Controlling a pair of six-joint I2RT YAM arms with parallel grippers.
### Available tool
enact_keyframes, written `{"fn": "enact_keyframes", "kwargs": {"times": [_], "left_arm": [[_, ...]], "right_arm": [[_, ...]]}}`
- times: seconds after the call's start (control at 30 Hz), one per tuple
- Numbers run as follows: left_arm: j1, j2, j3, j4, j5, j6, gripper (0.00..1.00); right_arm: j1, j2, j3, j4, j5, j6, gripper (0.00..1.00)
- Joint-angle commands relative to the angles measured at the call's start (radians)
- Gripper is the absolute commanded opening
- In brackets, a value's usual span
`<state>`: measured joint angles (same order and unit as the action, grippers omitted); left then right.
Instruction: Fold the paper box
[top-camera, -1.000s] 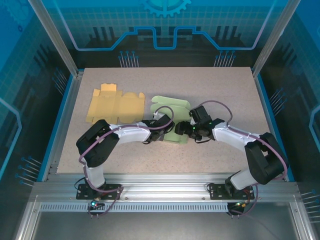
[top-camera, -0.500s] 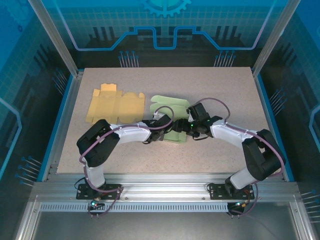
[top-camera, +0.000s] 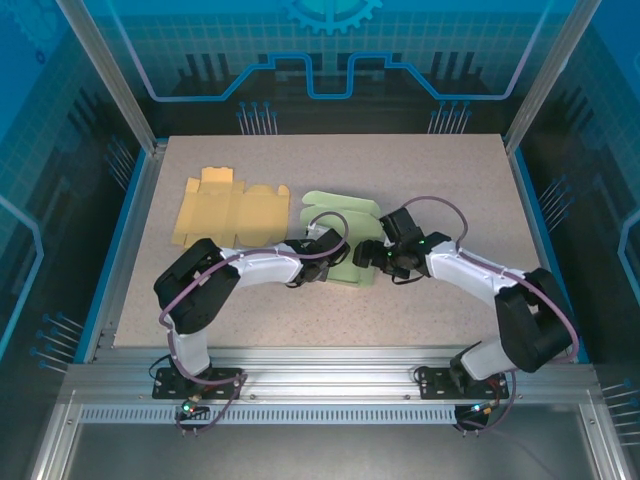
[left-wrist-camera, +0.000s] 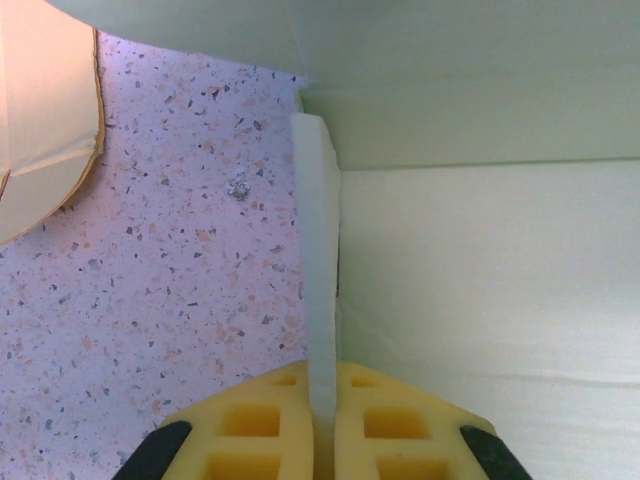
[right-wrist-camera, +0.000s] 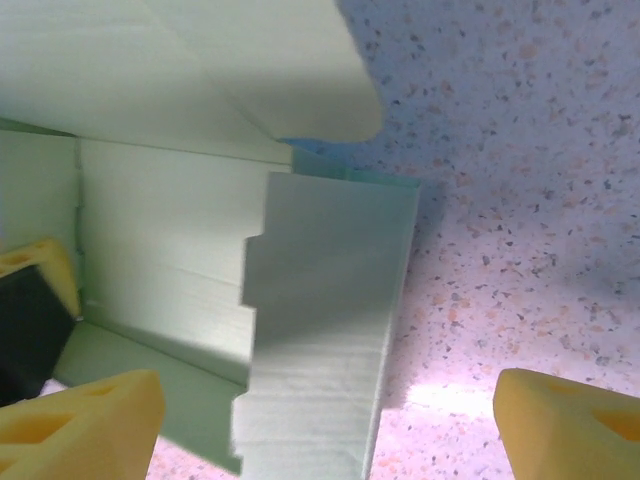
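Note:
The pale green paper box (top-camera: 340, 215) lies partly folded at the middle of the table. My left gripper (top-camera: 335, 252) is shut on its left wall, whose thin edge (left-wrist-camera: 320, 260) stands between the yellow pads (left-wrist-camera: 255, 425). From the right, my right gripper (top-camera: 372, 255) stands open at the box's right side. In the right wrist view a raised green flap (right-wrist-camera: 330, 350) stands between the wide-apart yellow fingertips (right-wrist-camera: 85, 420), touching neither, and the left gripper's yellow-and-black tip (right-wrist-camera: 30, 310) shows beyond the box floor.
A flat tan cardboard cut-out (top-camera: 228, 208) lies at the back left of the speckled table (top-camera: 450, 180), close to the green box. Its rounded edge (left-wrist-camera: 45, 130) shows in the left wrist view. Blue frame rails border the table.
My right gripper has opened wider and shifted slightly back to the right from the box. The left gripper has kept its hold and place.

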<state>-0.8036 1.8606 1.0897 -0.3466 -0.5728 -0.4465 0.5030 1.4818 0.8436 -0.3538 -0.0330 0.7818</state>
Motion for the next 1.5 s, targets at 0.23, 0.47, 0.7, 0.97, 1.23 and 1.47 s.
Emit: {"fn": "enact_keyframes", "kwargs": {"times": [0.23, 0.47, 0.7, 0.97, 1.23, 1.47], "left_arm": [[-0.006, 0.046, 0.019, -0.032, 0.012, -0.015, 0.03], [-0.010, 0.051, 0.026, -0.031, 0.015, -0.011, 0.03], [-0.011, 0.049, 0.027, -0.037, 0.007, -0.008, 0.03], [-0.011, 0.045, 0.027, -0.041, 0.002, -0.006, 0.03], [-0.012, 0.043, 0.029, -0.036, 0.007, -0.009, 0.03], [-0.011, 0.037, 0.020, -0.039, 0.002, -0.021, 0.03]], "right_arm": [[0.040, 0.091, 0.081, 0.062, -0.067, -0.019, 0.75], [0.066, 0.140, 0.123, 0.061, -0.067, -0.019, 0.73], [0.066, 0.200, 0.157, 0.016, -0.034, -0.018, 0.67], [0.089, 0.265, 0.220, -0.158, 0.154, -0.025, 0.46], [0.125, 0.343, 0.268, -0.217, 0.263, -0.054, 0.34], [0.149, 0.382, 0.326, -0.285, 0.351, -0.047, 0.08]]}}
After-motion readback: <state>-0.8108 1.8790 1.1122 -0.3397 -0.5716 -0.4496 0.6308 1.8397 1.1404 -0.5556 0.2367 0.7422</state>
